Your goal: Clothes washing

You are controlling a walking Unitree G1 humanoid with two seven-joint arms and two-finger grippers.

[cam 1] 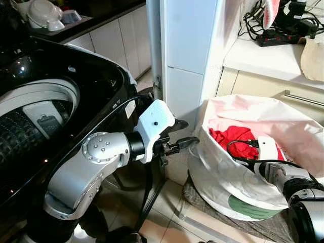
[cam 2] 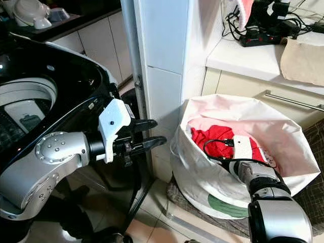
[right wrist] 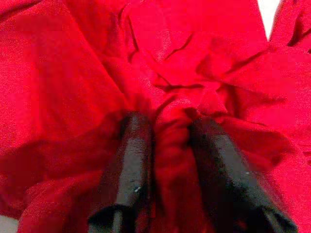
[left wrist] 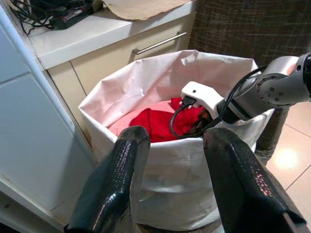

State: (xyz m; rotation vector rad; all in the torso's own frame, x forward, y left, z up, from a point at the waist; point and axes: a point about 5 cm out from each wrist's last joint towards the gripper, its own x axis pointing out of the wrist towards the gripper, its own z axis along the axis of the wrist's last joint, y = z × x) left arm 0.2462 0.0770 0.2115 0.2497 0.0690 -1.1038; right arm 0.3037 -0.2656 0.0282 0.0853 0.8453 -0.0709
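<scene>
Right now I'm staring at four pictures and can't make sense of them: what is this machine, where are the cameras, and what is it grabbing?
It is a humanoid robot doing laundry. Two pictures come from its head, looking down; two come from cameras on its wrists. On the left is a black top-loading washing machine with its lid up. On the floor stands a white laundry bag holding a red garment. The right claw is down in the bag, its two black fingers pinching a fold of that garment. The left claw hovers open beside the bag, holding nothing.
</scene>
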